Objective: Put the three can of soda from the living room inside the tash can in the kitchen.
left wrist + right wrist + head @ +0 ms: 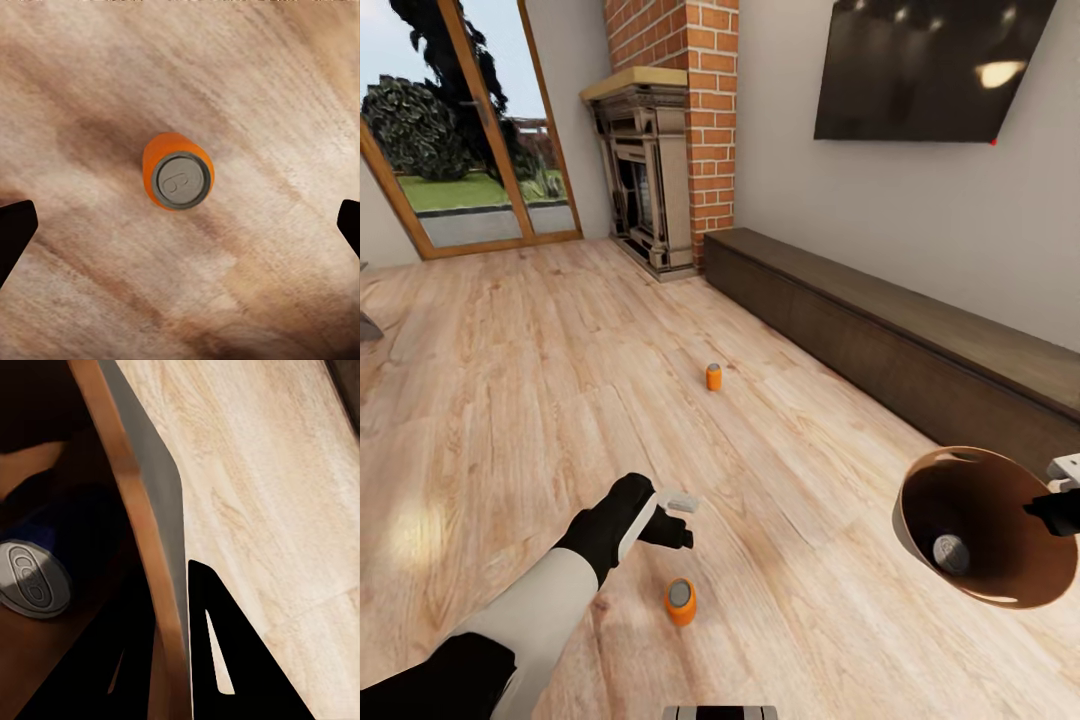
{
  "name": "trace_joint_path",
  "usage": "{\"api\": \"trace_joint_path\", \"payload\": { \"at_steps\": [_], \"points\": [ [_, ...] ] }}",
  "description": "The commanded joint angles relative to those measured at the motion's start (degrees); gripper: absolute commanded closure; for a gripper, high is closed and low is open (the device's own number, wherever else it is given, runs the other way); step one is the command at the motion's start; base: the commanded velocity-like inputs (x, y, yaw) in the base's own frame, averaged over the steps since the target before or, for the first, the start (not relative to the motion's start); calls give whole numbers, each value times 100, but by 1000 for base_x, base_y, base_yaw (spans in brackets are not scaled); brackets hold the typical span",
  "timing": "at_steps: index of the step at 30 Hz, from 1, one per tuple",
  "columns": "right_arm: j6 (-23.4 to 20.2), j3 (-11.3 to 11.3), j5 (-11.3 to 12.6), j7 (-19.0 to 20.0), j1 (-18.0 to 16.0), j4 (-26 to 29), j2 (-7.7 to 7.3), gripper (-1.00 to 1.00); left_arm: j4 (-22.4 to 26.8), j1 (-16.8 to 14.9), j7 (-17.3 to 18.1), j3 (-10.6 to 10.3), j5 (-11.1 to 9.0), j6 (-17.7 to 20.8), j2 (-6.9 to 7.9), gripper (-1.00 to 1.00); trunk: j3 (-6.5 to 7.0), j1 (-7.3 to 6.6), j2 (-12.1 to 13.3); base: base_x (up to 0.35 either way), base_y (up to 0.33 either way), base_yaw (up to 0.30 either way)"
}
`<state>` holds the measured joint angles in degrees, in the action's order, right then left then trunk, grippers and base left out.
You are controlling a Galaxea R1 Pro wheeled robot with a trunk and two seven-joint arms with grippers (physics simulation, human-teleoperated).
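One orange soda can (680, 600) stands upright on the wood floor just below my left gripper (676, 520). In the left wrist view this can (178, 180) is seen from straight above, between the open gripper's (180, 225) widely spread fingertips (13, 234). A second orange can (713, 376) stands farther off on the floor. My right gripper (1057, 508) is shut on the rim of the trash can (920, 500), holding it off the floor at the right. The dark blue can (951, 553) lies inside it; the right wrist view shows that can (34, 577) behind the bin's wall (150, 532).
A long dark low cabinet (900, 340) runs along the right wall under the black TV (930, 65). The brick fireplace (660, 170) stands at the far end, beside a glass garden door (470, 150). Open wood floor spreads to the left.
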<state>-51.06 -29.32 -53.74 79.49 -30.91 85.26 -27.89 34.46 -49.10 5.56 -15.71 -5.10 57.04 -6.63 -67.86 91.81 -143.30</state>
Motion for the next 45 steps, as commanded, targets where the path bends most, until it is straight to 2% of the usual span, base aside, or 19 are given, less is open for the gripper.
{"api": "trace_joint_path", "payload": {
  "at_steps": [1,18,20,25,29,31,32,34,35,39,40,43,45],
  "points": [
    [-27,-2,8,37,-3,0,-15,100,-1,-1,5,3,-4,0,5,-100,-3,-1,0,5,5,0],
    [-36,-4,3,31,-3,-3,-34,100,-67,40,3,6,0,-317,30,-100,-87,-1,0,130,50,0],
    [-36,-4,3,31,-3,-4,-37,100,-66,49,-4,6,-9,-319,24,-100,-133,5,-3,11,3,0],
    [-36,-2,3,34,-3,-5,-144,100,-77,45,-1,24,-29,-264,10,-100,-245,18,-10,4,1,0],
    [-36,-2,10,37,-3,-8,-179,100,-32,-15,8,30,-40,232,-76,-100,-334,28,-15,0,0,0],
    [-46,0,11,39,-3,-9,-186,100,-94,-339,9,33,-42,296,-123,-100,-378,33,-18,0,0,0],
    [-106,4,12,39,-3,-9,-187,100,-292,-605,8,42,-43,296,-131,-100,-400,36,-19,0,0,0],
    [-215,13,14,40,-3,-9,-188,100,-689,-929,8,48,-60,296,-139,-100,-445,41,-22,0,0,0],
    [-330,39,16,37,-3,-9,-191,100,-1205,-1313,10,55,-127,296,-145,-100,-467,43,-23,0,0,0],
    [-460,131,18,37,-3,-5,-196,100,-2105,-2029,13,61,-420,296,-143,-100,-555,54,-28,0,0,0],
    [-506,181,15,36,-6,-3,-197,100,-2455,-2338,14,60,-604,296,-136,-100,-578,56,-30,0,0,0],
    [-539,217,13,33,-10,4,-203,100,-2719,-2558,15,59,-730,296,-131,-100,-644,64,-34,0,0,0],
    [-544,223,13,32,-13,6,-221,100,-2778,-2597,14,57,-752,296,-130,-100,-688,69,-36,0,0,0]
  ]
}}
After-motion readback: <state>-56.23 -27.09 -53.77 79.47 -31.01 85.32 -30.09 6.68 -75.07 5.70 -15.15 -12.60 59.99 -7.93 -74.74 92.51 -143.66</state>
